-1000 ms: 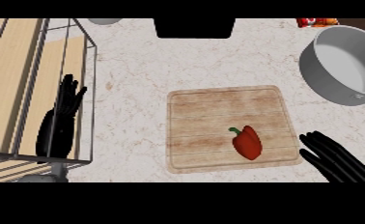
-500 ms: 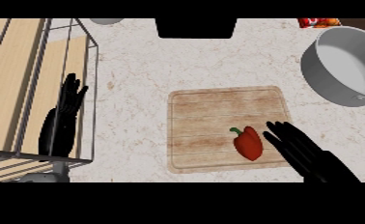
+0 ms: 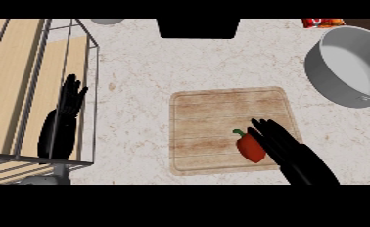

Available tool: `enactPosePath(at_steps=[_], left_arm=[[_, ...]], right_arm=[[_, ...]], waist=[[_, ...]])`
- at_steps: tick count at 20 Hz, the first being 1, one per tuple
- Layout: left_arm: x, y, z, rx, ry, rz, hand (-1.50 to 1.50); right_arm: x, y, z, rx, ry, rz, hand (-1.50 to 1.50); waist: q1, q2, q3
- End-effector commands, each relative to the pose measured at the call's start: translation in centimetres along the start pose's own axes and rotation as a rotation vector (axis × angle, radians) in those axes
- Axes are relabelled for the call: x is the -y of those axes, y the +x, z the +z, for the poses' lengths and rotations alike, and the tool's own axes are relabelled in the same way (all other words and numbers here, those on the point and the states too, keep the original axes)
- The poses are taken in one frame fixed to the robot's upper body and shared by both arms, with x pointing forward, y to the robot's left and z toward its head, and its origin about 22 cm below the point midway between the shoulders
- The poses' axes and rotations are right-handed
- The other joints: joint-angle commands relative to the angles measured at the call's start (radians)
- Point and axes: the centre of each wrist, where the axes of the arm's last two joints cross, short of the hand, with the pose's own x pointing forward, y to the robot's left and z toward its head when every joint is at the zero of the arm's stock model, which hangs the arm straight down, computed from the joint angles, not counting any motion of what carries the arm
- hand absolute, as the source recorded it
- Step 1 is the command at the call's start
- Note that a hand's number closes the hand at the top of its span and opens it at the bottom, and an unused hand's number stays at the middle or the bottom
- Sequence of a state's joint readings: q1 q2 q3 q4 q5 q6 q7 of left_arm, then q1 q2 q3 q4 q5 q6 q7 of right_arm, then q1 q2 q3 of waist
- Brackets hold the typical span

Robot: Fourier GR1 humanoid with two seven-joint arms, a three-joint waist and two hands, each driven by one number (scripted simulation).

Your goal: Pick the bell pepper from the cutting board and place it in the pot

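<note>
The pale, marbled bench (image 3: 145, 74) fills most of the head view. At nine o'clock stands a wire rack (image 3: 69, 94) over light wooden slats, reaching from the top edge down to the lower left corner. The wooden cutting board (image 3: 217, 118) lies just below and right of centre, at about five o'clock, flat on the bench. The grey pot (image 3: 343, 69) sits at two o'clock, cut off by the right edge and well apart from the board. The right hand (image 3: 289, 150) comes in from five o'clock over the board's lower right part; its fingers are straight and spread, so it is open and grips nothing. The left hand (image 3: 61, 123) shows at eight o'clock inside the rack's outline, open, fingers up, resting. The red bell pepper (image 3: 250, 147) with its green stem lies on the board near its lower right corner, just left of the right hand's fingers (image 3: 269, 132) and touching or nearly touching them; which, I cannot tell.
</note>
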State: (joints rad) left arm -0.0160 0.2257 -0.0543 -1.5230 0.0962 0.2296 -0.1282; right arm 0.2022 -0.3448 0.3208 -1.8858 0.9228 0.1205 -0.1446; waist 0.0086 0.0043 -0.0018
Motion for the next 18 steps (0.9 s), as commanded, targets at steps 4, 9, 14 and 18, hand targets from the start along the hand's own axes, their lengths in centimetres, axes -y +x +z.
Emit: enactPosePath(at_steps=[4, 9, 14, 18], left_arm=[[4.4, 1.2, 1.1, 0.034, -0.06, 0.114, 0.0], [5.3, 0.8, 0.9, 0.025, -0.058, 0.118, 0.0], [4.4, 1.0, 1.5, 0.03, -0.064, 0.116, 0.0], [4.9, 0.3, 0.0, 0.025, -0.079, 0.128, 0.0]], right_arm=[[0.1, -1.3, -1.9, -0.018, 0.011, 0.011, -1.5], [-1.7, -1.2, -3.2, -0.026, 0.022, 0.021, -1.5], [-0.7, -1.9, -2.9, 0.035, -0.085, 0.09, 1.5], [-0.8, -0.5, -4.6, 0.085, -0.179, 0.087, 1.5]], waist=[[-0.006, -0.005, 0.002], [-0.006, -0.004, 0.002], [-0.008, -0.006, 0.002], [-0.012, -0.004, 0.002]])
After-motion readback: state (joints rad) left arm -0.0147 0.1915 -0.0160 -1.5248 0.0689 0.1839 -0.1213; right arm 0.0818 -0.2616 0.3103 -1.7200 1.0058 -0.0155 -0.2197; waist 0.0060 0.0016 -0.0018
